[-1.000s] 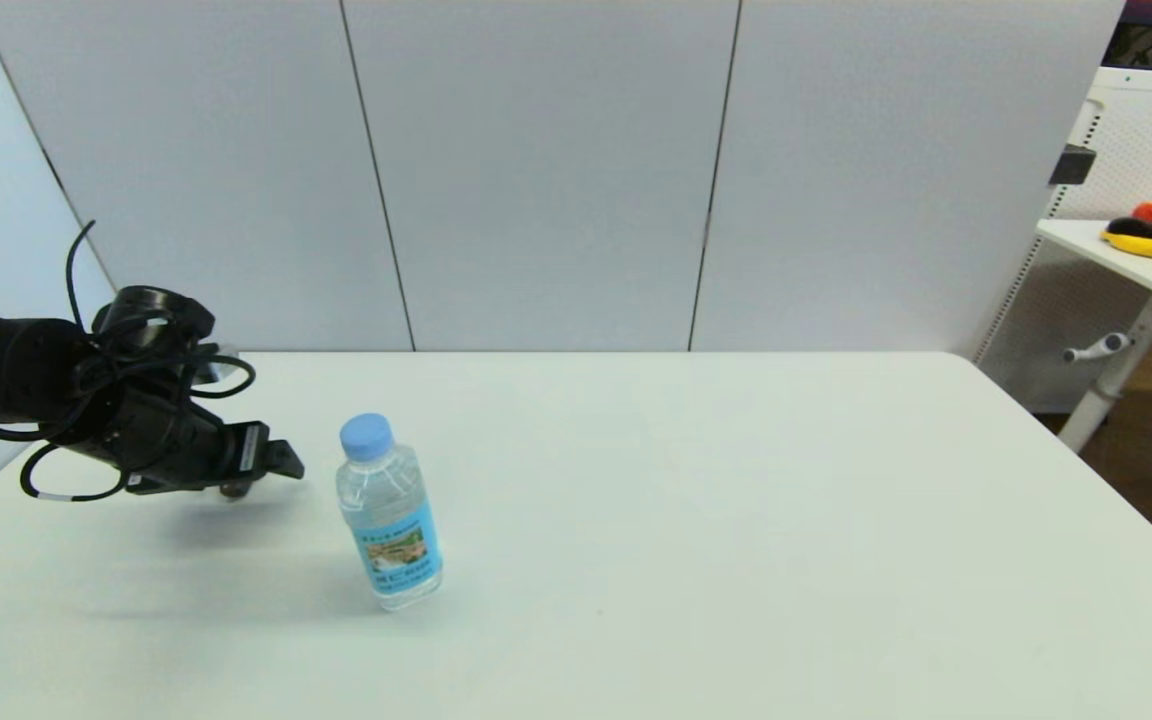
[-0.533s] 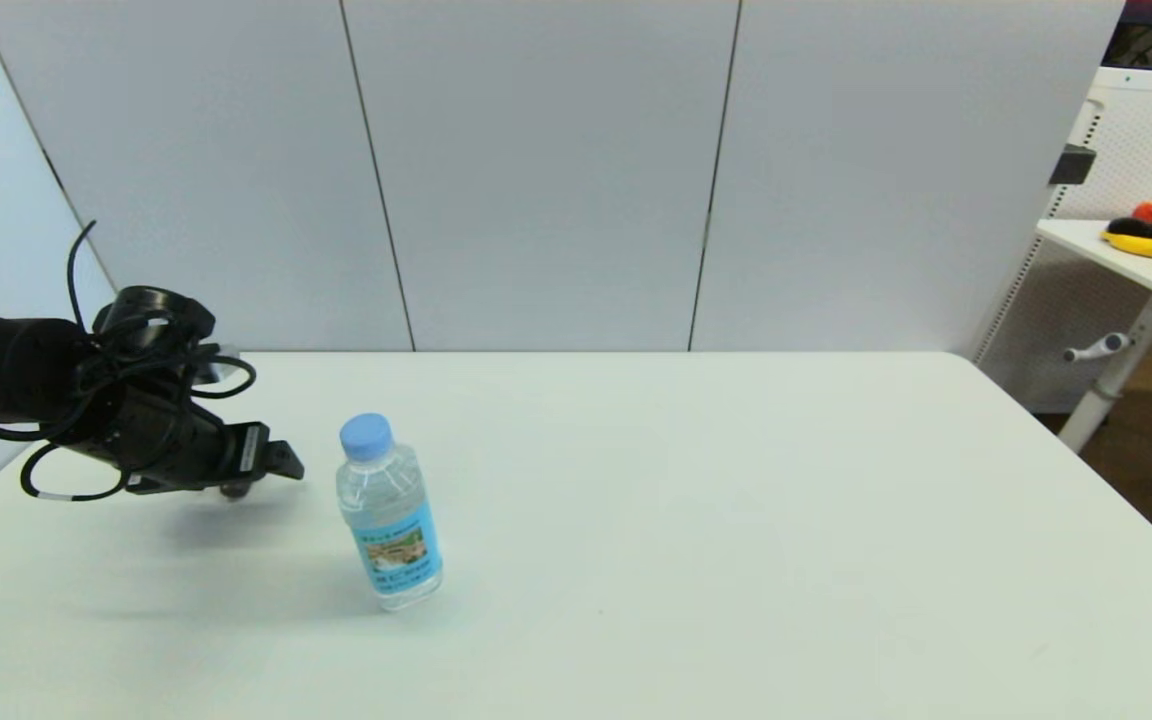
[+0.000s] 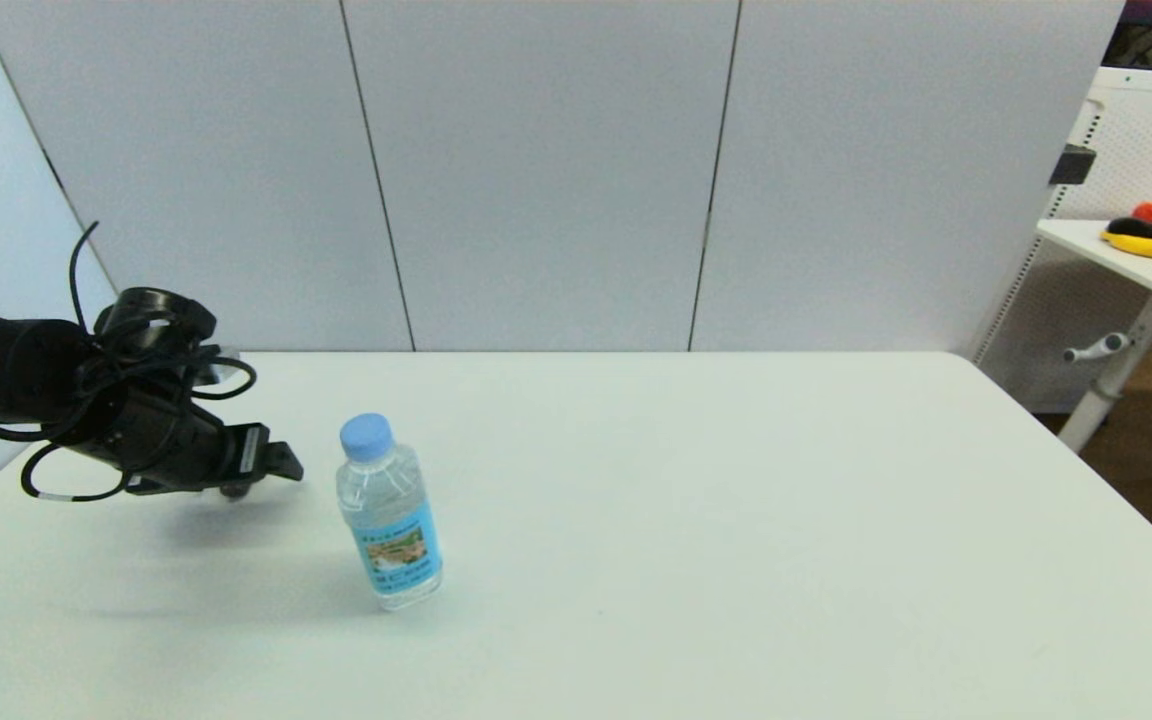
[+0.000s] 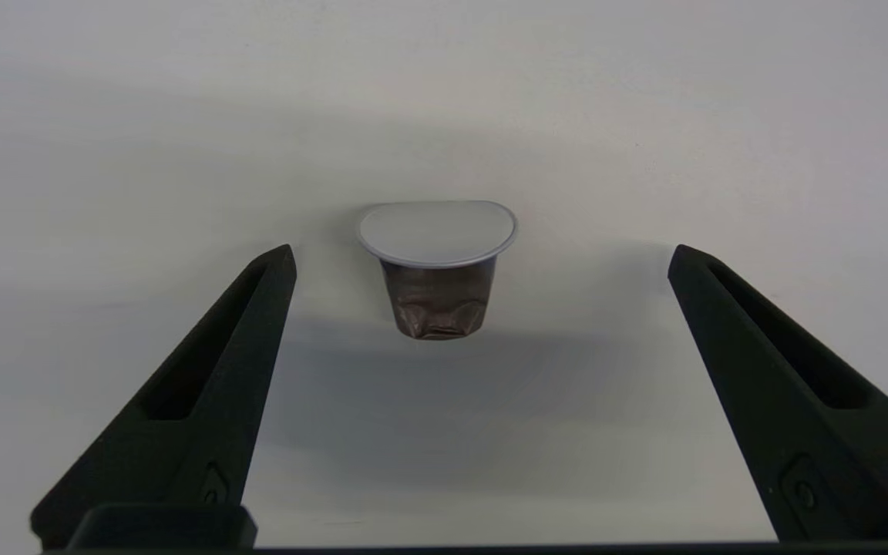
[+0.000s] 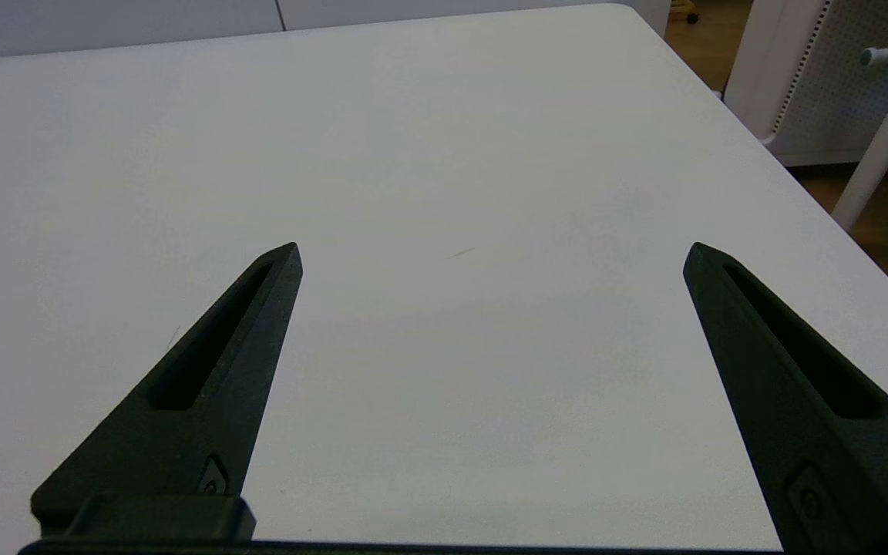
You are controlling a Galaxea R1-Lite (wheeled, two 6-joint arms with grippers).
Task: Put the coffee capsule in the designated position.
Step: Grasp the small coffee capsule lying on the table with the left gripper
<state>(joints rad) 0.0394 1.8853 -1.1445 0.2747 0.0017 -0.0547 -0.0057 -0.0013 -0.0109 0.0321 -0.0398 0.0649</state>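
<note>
Beside water bottle [image 3: 388,520]: left claw [image 4: 479,258] spread, coffee capsule [image 4: 436,266] between fingers, untouched.

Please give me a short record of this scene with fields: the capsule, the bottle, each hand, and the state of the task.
capsule: coffee capsule lies on its side on the white table, flat rimmed top, dented body, ungrasped
left hand: left hand open, low over the table's left part; capsule lies just beyond its fingertips, centred in the gap, touching neither
right hand: right hand open above bare table, holding nothing
bottle: water bottle upright with blue cap, to the right of the left hand
task state: capsule not yet picked up
</note>
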